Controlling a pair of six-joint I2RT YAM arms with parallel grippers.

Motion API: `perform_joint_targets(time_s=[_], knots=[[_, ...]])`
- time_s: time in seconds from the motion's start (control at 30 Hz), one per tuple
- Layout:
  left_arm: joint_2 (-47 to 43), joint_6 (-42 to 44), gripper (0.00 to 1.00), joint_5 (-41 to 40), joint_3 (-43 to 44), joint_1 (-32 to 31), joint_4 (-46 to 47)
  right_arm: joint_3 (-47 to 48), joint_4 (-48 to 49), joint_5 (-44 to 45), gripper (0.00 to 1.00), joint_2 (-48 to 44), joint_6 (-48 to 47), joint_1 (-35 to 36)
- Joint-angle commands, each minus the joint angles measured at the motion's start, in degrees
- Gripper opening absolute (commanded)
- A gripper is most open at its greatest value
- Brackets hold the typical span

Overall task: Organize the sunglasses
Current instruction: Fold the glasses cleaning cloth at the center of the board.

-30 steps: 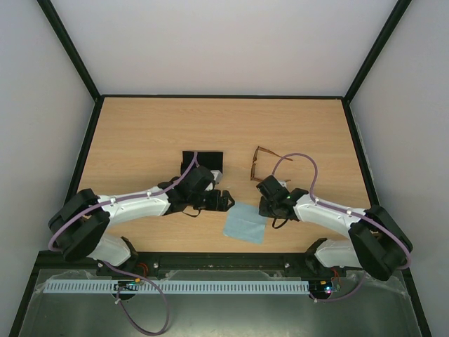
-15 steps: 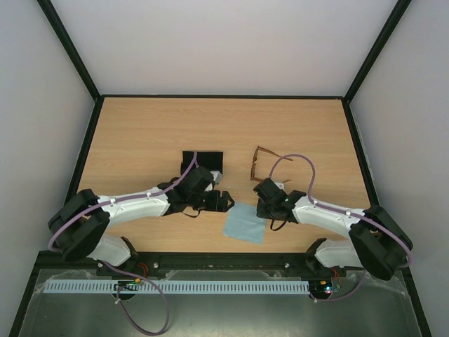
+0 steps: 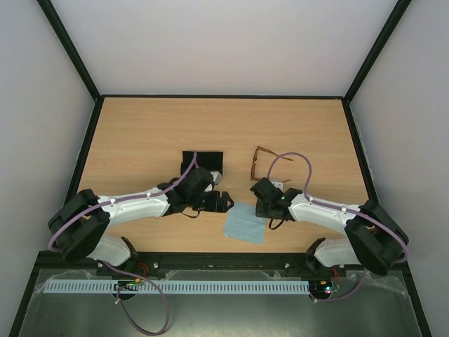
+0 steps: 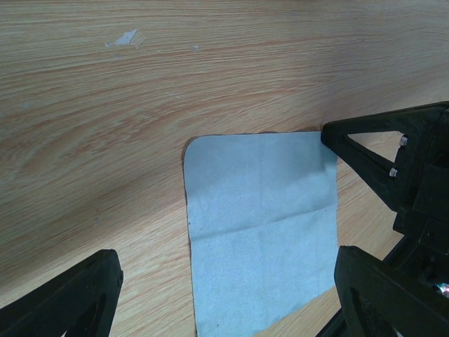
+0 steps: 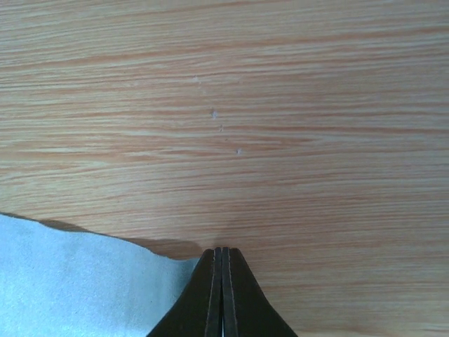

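Observation:
The thin brown sunglasses (image 3: 261,160) lie open on the table behind my right gripper, and neither gripper touches them. The light blue cloth (image 3: 243,225) lies flat at the near middle and also shows in the left wrist view (image 4: 259,225). My right gripper (image 5: 222,251) is shut at the cloth's far right corner (image 5: 84,288), whose edge is lifted a little against the fingers. My left gripper (image 4: 224,295) is open and empty, low over the cloth's left side. The black case (image 3: 202,159) lies behind my left arm.
The right gripper's black fingers (image 4: 393,161) stand at the right edge of the left wrist view, close to my left gripper. A black frame rims the wooden table (image 3: 140,133).
My right gripper has moved a little left to the cloth's corner. The left arm, cloth, sunglasses and case have not moved.

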Motion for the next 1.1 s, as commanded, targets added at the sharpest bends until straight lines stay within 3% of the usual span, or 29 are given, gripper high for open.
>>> perform_joint_targets(time_s=[0.0, 0.43, 0.53, 0.57, 0.67, 0.9, 1.07], knots=[[-0.6, -0.1, 0.85, 0.0, -0.2, 0.3, 0.7, 1.9, -5.3, 3.7, 0.01, 2.1, -1.8, 0.1], [2.1, 1.1, 0.81, -1.9, 2.3, 1.0, -1.0, 9.3, -4.7, 5.5, 0.01, 7.4, -7.0, -0.8], [4.4, 2.6, 0.57, -2.4, 4.3, 1.5, -2.1, 10.3, -4.7, 5.4, 0.01, 8.2, -7.8, -1.1], [5.4, 3.1, 0.44, -2.9, 5.3, 1.5, -2.8, 10.5, -4.7, 5.3, 0.01, 8.3, -7.9, -1.3], [8.6, 4.6, 0.27, -3.9, 8.1, 1.5, -4.6, 10.6, -4.4, 4.9, 0.01, 8.3, -8.3, -1.3], [12.9, 5.3, 0.21, -5.3, 9.7, 1.3, -5.1, 10.1, -4.0, 4.1, 0.01, 8.2, -8.7, -1.3], [14.8, 5.4, 0.32, -7.3, 10.2, 0.1, -5.7, 9.8, -3.4, 3.6, 0.01, 8.0, -8.7, -1.3]])
